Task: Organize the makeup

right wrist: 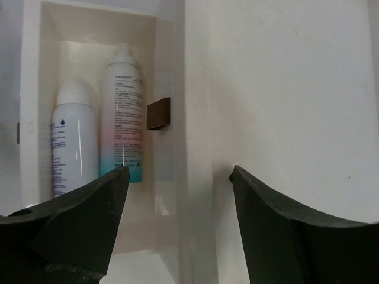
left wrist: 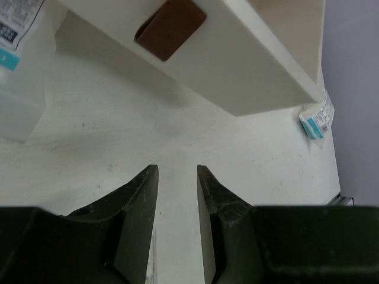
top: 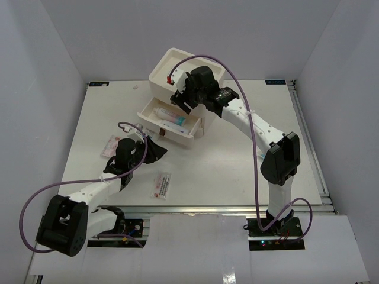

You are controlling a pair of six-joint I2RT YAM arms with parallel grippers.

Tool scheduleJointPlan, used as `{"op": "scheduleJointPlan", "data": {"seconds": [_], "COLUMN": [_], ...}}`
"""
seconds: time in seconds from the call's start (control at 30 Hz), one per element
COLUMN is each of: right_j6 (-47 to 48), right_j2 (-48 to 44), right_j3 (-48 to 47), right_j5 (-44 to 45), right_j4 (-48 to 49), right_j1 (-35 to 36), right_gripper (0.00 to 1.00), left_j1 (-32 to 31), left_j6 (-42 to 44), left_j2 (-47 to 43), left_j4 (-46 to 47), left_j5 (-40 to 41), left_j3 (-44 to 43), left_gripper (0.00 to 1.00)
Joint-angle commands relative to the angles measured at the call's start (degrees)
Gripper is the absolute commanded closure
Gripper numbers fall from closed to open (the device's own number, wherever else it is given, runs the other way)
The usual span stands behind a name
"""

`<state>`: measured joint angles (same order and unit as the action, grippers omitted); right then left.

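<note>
Partly done: tube (right wrist: pixel 124 118) and bottle (right wrist: pixel 74 136) in open drawer (top: pixel 177 137), sachets (top: pixel 161 185) loose on worktop (top: pixel 237 160); left claw (left wrist: pixel 177 177) narrowly open, right claw (right wrist: pixel 177 174) wide, both empty.

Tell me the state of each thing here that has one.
Cream drawer with brown handle: pulled open.
White bottle: lying in that drawer.
White tube with teal end: lying beside it.
Left gripper: narrowly open, empty.
Right gripper: wide open, empty.
Clear sachet with pink-red print: flat on table.
</note>
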<state>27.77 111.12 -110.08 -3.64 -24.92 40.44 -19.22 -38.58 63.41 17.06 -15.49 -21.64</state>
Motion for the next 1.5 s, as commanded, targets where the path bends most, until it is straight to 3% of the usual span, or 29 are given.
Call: {"op": "scheduleJointPlan", "data": {"seconds": [0.0,0.23,0.37,0.8,1.47], "right_j6": [0.26,-0.15,-0.74,-1.65,-2.11], "right_j2": [1.12,1.82,2.07,3.80,5.68], "right_j3": [-3.30,-3.39,-3.56,-4.68,-8.82], "right_j5": [2.87,-3.59,-5.86,-9.66,-19.20], "right_j4": [1.44,-1.30,-2.64,-4.70,-8.15], "right_j1": [-0.82,-1.80,-1.86,-1.95,-8.42], "right_gripper": [0.34,0.72,0.82,0.85,0.82], "left_j1": [0.33,0.33,0.33,0.33,0.29], "left_j6": [2.12,3.89,4.63,5.51,10.64], "left_j2": [5.07,14.81,20.78,35.00,35.72], "left_j4": [5.90,6.62,6.31,5.09,16.04], "left_j5": [-0.10,0.32,0.73,0.77,4.12], "left_j3": [-5.60,-14.68,-19.80,-36.89,-37.43], "left_gripper": [0.58,0.59,0.60,0.60,0.53]}}
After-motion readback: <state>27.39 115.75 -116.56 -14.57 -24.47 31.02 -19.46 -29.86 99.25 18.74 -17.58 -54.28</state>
